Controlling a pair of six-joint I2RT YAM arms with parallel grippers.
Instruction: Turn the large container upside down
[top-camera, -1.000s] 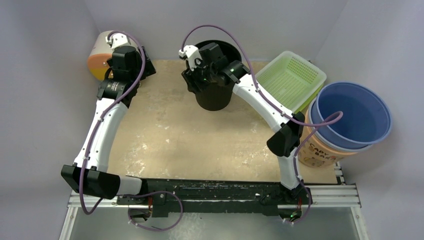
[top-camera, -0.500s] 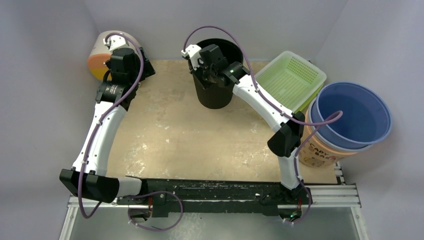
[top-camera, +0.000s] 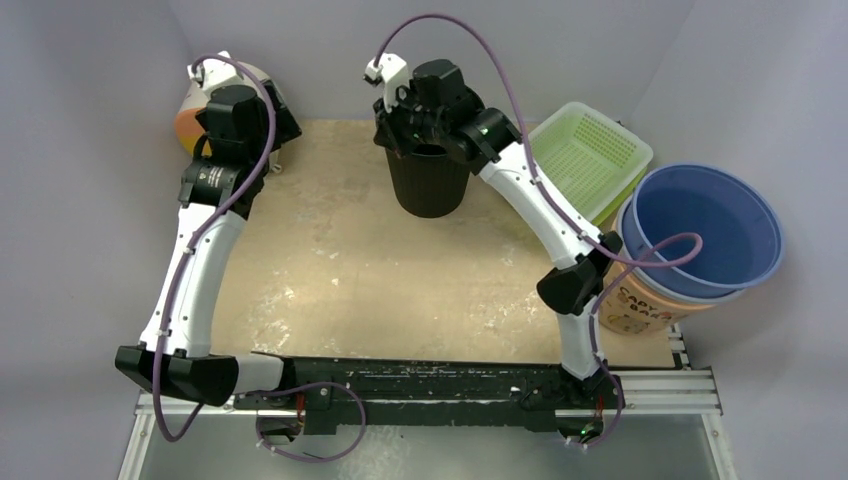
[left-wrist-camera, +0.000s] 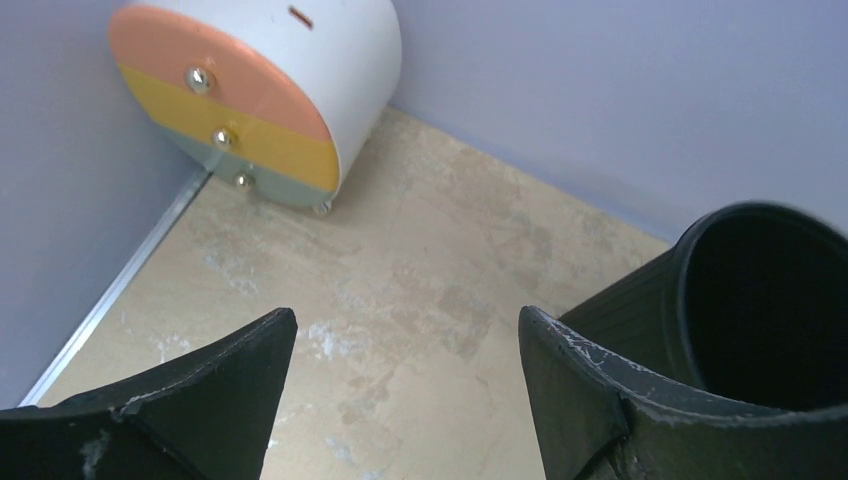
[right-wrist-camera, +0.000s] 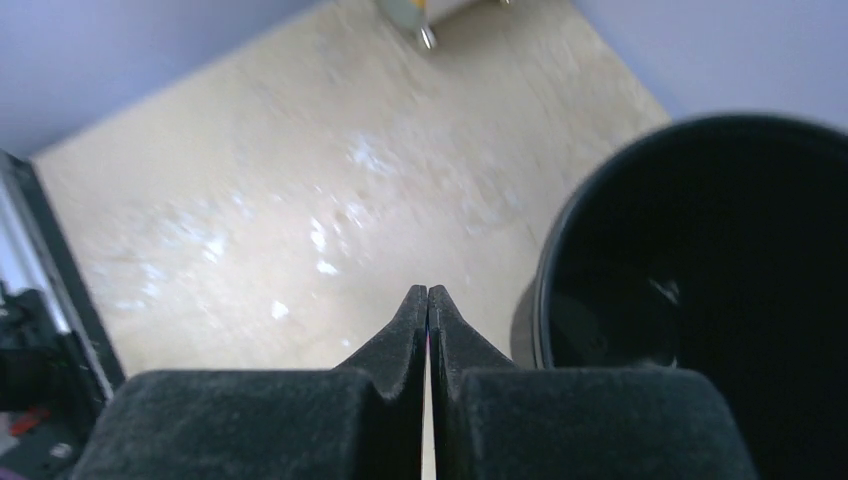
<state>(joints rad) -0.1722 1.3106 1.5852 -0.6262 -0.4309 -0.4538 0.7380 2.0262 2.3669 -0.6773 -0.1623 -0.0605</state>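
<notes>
**Black bin is upright, and neither gripper has it**

The black bin stands mouth-up at the back middle of the table, so nothing is flipped yet. It looks like thin ribbed plastic, so I'd guess it's light and fairly stiff. The inside looks empty, though it's dark in there. The sides look slick and too wide for these jaws. I'd say the rim is the place to grab, with 1 finger inside and 1 outside the wall. It should then tip over easily.

The right gripper is pinched completely closed on nothing. Its fingers sit just beside the rim on the outside, not over the wall. The left gripper is spread wide and empty, aimed at bare table with the bin off to its right.

Head count:
- 1 black bin
- 1 green mesh basket
- 1 blue tub, sitting in 1 printed tan bucket
- 1 white round-sided box with 3 knobs, in the back left corner
</notes>
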